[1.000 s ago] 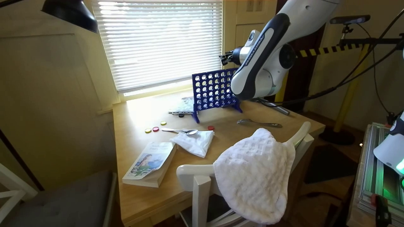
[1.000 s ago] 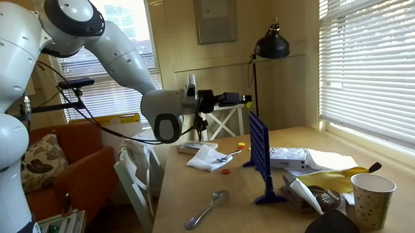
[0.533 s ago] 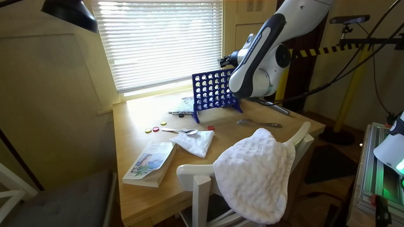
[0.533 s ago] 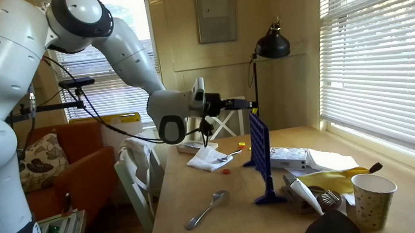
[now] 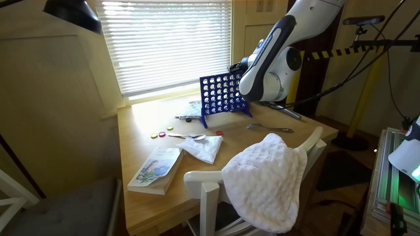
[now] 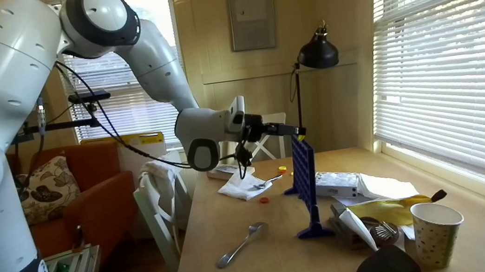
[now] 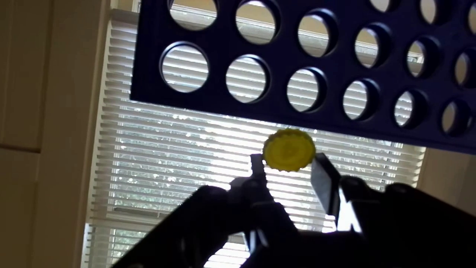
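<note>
Pincer (image 7: pixel 289 163) holds a yellow disc (image 7: pixel 289 150) by opposite edges between its fingertips (image 7: pixel 323 182), the upright blue grid (image 6: pixel 305 172) close beneath it and the wooden table (image 6: pixel 215 214) well below it.

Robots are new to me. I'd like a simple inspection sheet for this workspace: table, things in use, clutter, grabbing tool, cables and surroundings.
Surface: pale wooden table, things spread across it.
Things in use: yellow disc at the top edge of the upright blue grid; whether they touch is unclear.
Clutter: loose discs, book, spoon, spatula, paper cup.
Tool: closed on the yellow disc's edges.
Cables: black cables droop below the arm.
Surroundings: window blinds, black lamp, orange armchair, white chair draped with white cloth.
</note>
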Motion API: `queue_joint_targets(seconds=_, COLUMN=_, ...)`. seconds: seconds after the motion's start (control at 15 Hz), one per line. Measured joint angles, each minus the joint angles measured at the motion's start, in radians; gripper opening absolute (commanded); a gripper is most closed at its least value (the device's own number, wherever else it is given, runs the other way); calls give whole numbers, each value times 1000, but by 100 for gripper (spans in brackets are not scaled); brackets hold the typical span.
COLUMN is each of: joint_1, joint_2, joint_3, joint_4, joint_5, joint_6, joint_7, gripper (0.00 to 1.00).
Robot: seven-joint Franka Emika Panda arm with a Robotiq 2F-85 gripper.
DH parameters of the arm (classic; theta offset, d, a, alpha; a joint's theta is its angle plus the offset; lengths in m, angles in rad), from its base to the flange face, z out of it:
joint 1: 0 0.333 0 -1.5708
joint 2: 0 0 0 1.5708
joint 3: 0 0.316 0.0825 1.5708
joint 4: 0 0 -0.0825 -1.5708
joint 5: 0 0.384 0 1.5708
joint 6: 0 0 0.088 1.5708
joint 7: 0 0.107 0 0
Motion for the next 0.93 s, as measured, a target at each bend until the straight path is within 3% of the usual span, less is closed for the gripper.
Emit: queue_joint_targets(seconds=0.93, joint_1=10, joint_2=1, joint_3=-12, joint_4=22, joint_5=-17, joint_6=-1, joint_7=0, gripper=12)
